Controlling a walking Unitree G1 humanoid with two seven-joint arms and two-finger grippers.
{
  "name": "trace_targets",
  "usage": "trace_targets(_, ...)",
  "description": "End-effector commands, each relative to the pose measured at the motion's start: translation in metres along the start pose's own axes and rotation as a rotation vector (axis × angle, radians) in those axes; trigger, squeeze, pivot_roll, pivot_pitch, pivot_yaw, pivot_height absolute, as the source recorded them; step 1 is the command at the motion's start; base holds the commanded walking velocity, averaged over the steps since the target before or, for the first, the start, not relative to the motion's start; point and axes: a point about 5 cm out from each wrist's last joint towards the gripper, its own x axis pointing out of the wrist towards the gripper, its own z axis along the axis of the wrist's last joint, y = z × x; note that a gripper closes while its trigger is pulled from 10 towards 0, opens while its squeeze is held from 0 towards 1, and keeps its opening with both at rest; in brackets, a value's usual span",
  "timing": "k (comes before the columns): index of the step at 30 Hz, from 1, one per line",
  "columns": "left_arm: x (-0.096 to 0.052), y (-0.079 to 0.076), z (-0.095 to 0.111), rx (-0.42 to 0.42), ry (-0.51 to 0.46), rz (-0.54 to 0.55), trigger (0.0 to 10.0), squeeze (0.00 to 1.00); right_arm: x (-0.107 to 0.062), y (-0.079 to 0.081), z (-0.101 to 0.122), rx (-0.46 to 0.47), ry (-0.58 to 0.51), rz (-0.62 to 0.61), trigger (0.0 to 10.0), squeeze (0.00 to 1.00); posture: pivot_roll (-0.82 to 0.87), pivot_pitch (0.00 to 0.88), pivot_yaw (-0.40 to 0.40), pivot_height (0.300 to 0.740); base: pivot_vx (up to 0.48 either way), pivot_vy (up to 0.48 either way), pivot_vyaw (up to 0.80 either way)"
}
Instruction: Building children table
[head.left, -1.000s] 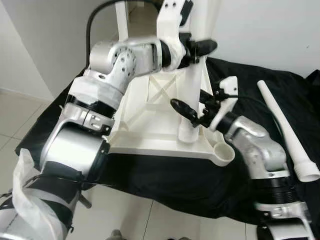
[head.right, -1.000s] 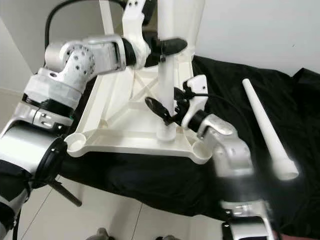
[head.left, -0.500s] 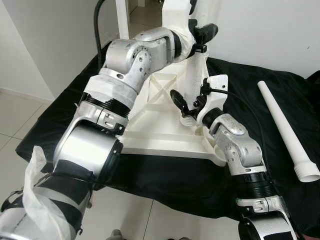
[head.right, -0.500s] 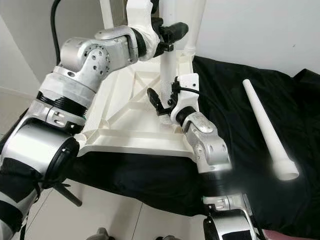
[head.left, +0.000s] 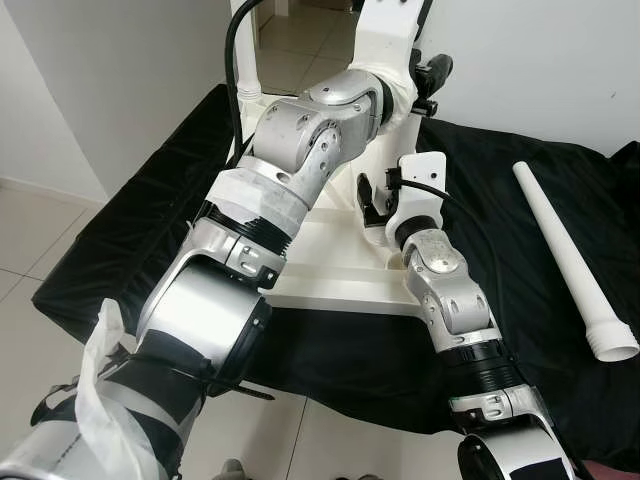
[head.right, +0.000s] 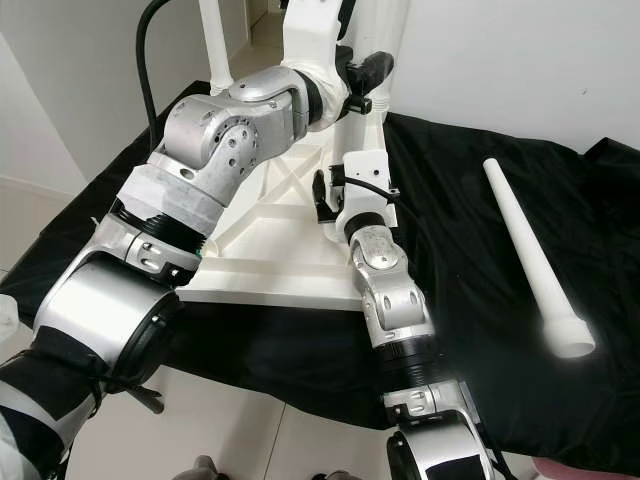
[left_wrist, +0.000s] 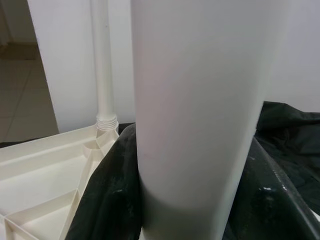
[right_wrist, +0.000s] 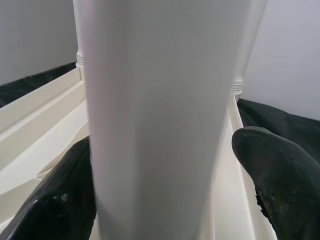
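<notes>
Now, left to right: left hand (head.right: 365, 72) has risen, clenched high on the upright leg (left_wrist: 200, 115); inverted white tabletop (head.right: 255, 255) lies on black cloth (head.right: 470, 250); right hand (head.right: 325, 198) has closed in, bracketing the leg's base, contact uncertain; spare leg (head.right: 530, 260) lies apart. Seating likely under way.

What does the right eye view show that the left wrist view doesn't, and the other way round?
Right eye view alone: a spare leg lying on the black cloth, the left hand high on the upright leg, and the right hand low beside it. Left wrist view alone: a close look at that hand's fingers pressed against the leg, and the threaded foot of a far leg at the tabletop's corner. Both: the upturned white tabletop and the cloth.
</notes>
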Motion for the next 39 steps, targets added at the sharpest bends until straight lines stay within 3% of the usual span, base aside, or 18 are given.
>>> trace_targets(1,0.001,-0.005,0.004,0.019,-0.025,0.004,10.0,0.0,0.002,0.004,0.002,-0.006,-0.018,0.014,10.0,0.0,-0.02,0.045,-0.015,0.74,0.0,0.0,0.0)
trace_targets(8,0.003,-0.007,0.004,0.021,-0.033,0.013,10.0,0.0,0.005,0.004,0.001,-0.002,-0.026,-0.036,10.0,0.0,-0.01,0.051,-0.021,0.74,0.0,0.0,0.0)
trace_targets(9,0.003,-0.008,0.004,0.022,-0.033,0.013,10.0,0.0,0.005,0.004,0.001,-0.002,-0.027,-0.037,6.2,0.0,-0.01,0.051,-0.021,0.74,0.0,0.0,0.0)
trace_targets(10,0.003,-0.007,0.004,0.022,-0.034,0.014,10.0,0.0,0.005,0.005,0.001,0.002,-0.029,-0.036,4.5,0.0,-0.01,0.053,-0.02,0.74,0.0,0.0,0.0)
trace_targets(11,0.003,-0.007,0.004,0.022,-0.034,0.014,10.0,0.0,0.005,0.005,0.001,0.002,-0.029,-0.036,4.5,0.0,-0.01,0.053,-0.02,0.74,0.0,0.0,0.0)
trace_targets(12,0.003,-0.008,0.005,0.022,-0.036,0.015,10.0,0.0,0.005,0.006,-0.001,0.011,-0.029,-0.038,2.8,0.0,-0.01,0.053,-0.022,0.74,0.0,0.0,0.0)
trace_targets(15,0.004,-0.008,0.005,0.021,-0.04,0.013,10.0,0.0,0.005,0.005,-0.002,0.016,-0.027,-0.04,2.9,0.0,-0.01,0.053,-0.022,0.74,0.0,0.0,0.0)
trace_targets(16,0.004,-0.008,0.006,0.02,-0.042,0.013,10.0,0.0,0.005,0.005,-0.003,0.023,-0.025,-0.046,0.0,0.0,-0.01,0.054,-0.021,0.74,0.0,0.0,0.0)
trace_targets(30,0.004,-0.009,0.008,0.04,-0.051,0.006,10.0,0.0,0.009,-0.011,-0.007,0.096,0.001,-0.167,0.4,0.0,-0.01,0.051,-0.017,0.74,0.0,0.0,0.0)
trace_targets(31,0.003,-0.01,0.008,0.038,-0.054,-0.003,10.0,0.0,0.009,-0.013,-0.007,0.102,0.007,-0.183,10.0,0.0,-0.01,0.053,-0.016,0.74,0.0,0.0,0.0)
trace_targets(34,0.002,-0.014,0.01,0.05,-0.086,-0.048,10.0,0.0,0.01,-0.017,-0.008,0.112,0.012,-0.2,10.0,0.0,-0.01,0.053,-0.016,0.74,0.0,0.0,0.0)
trace_targets(35,0.001,-0.016,0.01,0.032,-0.1,-0.068,10.0,0.95,0.011,-0.017,-0.007,0.114,0.011,-0.202,10.0,0.0,-0.01,0.055,-0.017,0.74,0.0,0.0,0.0)
trace_targets(39,0.0,-0.019,0.011,0.012,-0.117,-0.105,10.0,1.0,0.011,-0.018,-0.006,0.116,0.007,-0.207,10.0,0.0,-0.01,0.056,-0.016,0.74,0.0,0.0,0.0)
